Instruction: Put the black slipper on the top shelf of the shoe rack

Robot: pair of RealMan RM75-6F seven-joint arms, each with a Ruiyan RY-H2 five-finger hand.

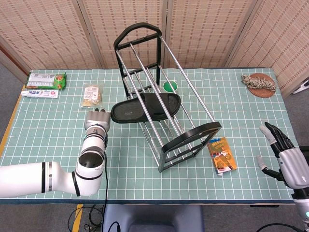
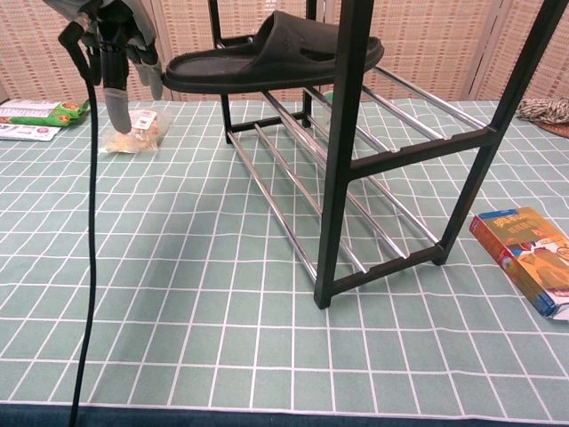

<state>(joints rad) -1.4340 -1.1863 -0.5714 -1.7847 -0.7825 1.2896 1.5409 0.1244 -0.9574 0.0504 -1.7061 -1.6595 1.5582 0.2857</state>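
The matte black slipper (image 1: 145, 107), smooth and rounded with small cut-outs, lies on the chrome rods of the shoe rack (image 1: 166, 94)'s middle shelf, heel end jutting toward nine o'clock past the black frame. The left hand (image 2: 120, 40) hangs just beside that end, fingers apart, holding nothing; at four o'clock the right hand (image 1: 285, 157) is spread empty over the green gridded mat (image 1: 43, 130)

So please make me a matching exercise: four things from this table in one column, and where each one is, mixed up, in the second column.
Things:
1. black slipper
2. orange box
3. toothpaste box
4. left robot hand

Places:
A. far left edge of the table
B. just left of the slipper's end
C. middle shelf of the shoe rack
D. right of the rack's foot

Pairs: 1-C, 2-D, 3-A, 4-B
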